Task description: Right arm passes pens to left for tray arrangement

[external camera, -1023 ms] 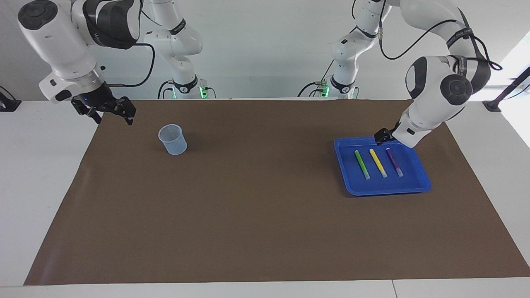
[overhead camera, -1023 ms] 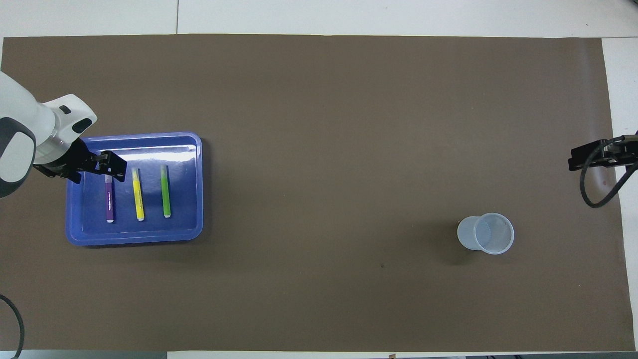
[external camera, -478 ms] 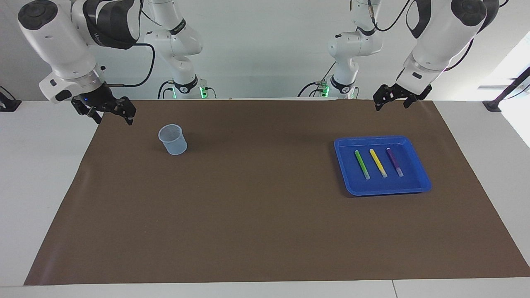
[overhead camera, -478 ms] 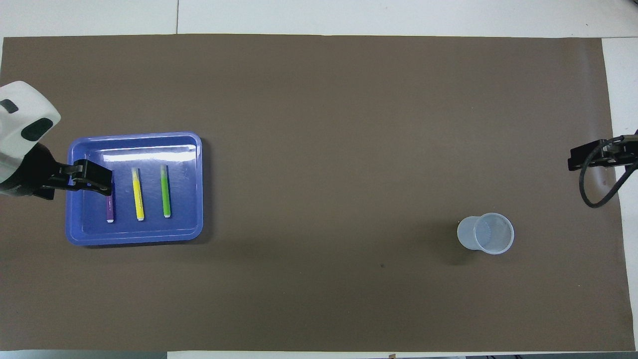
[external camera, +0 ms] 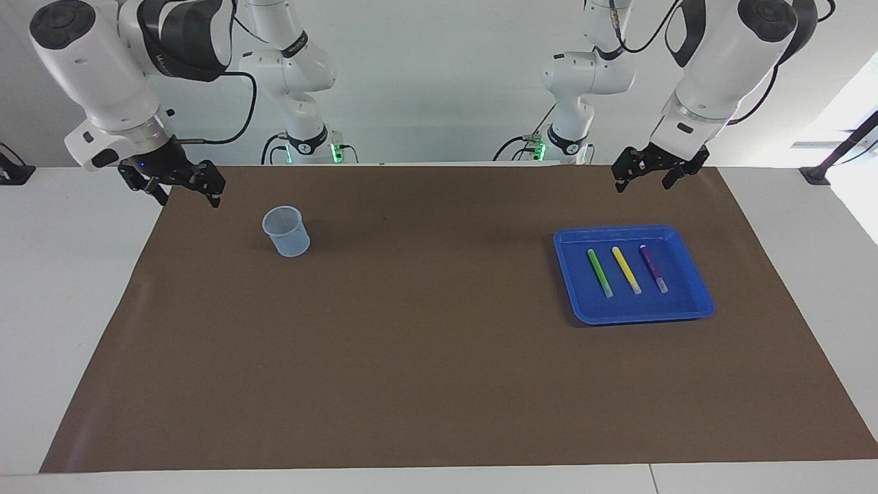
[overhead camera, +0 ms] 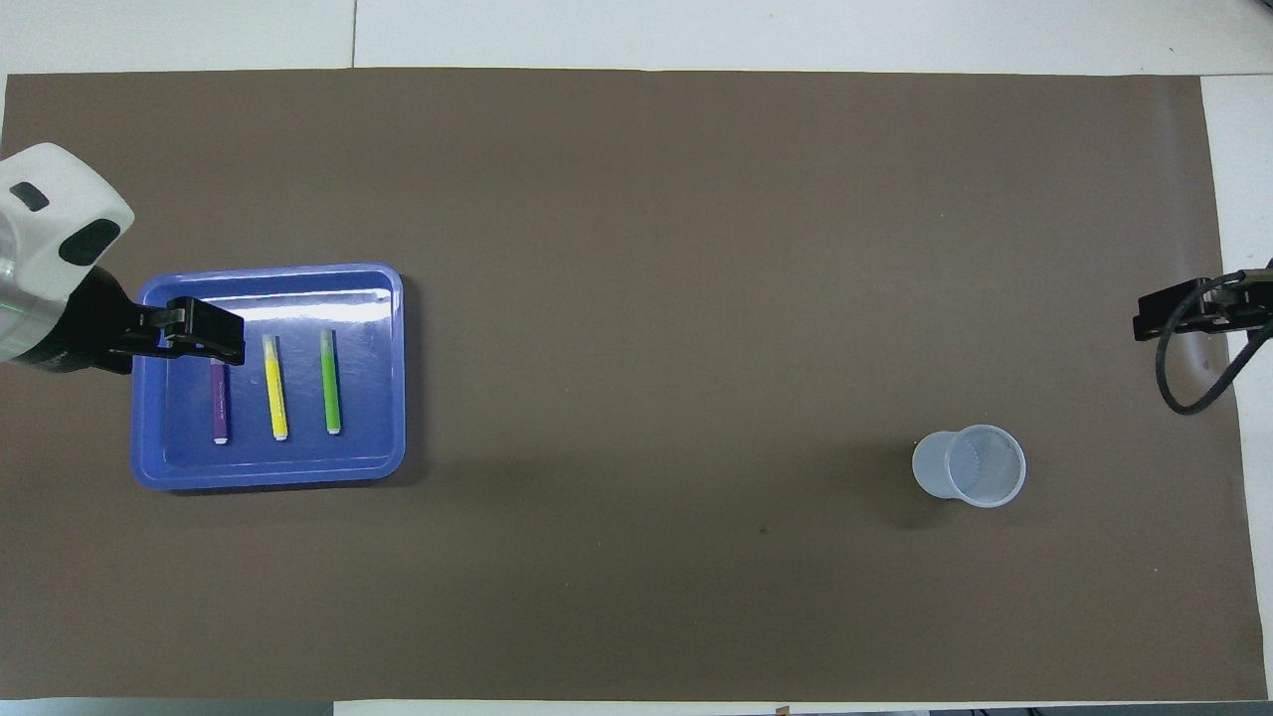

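The right gripper [external camera: 180, 192] hangs in the air over the edge of the brown mat [external camera: 439, 343], at the right arm's end of the table. Its fingers are spread wide and it holds nothing. Near it on the mat stands a clear cup [external camera: 285, 231] with nothing in it. At the left arm's end sits the blue tray [external camera: 693, 302]. In it lie 3 pens side by side, not touching: the green pen [external camera: 599, 272], the yellow pen [external camera: 626, 269] and the purple pen [external camera: 654, 268]. The left gripper [external camera: 648, 175] hangs high in the air, over the tray. It is wide open too and holds nothing. I think the job looks nearly done, since all 3 pens are in the tray. Next, the left arm likely needs to reach down to the purple pen again.
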Controlling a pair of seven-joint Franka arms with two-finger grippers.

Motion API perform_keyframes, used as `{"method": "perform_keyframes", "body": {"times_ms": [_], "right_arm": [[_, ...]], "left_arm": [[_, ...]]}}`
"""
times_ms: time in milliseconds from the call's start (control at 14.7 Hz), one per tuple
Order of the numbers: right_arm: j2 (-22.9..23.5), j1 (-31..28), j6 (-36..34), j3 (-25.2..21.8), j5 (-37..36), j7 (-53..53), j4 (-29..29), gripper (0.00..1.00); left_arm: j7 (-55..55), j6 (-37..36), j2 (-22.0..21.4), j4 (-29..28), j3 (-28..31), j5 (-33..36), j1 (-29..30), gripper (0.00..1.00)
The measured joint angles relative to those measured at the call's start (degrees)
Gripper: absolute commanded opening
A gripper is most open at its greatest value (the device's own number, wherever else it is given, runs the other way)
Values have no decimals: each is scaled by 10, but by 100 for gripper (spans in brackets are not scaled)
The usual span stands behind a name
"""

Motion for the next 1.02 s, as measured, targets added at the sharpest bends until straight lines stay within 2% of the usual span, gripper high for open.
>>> {"method": "perform_keyframes", "body": {"times_ms": [750,1023], "right_arm": [[0,0,0,0,0,0,0,100],[0,0,0,0,0,0,0,100]], "left_arm": [[-3,23,0,6,3,0,3,100],[-4,27,-2,6,8,0,39,100]]}}
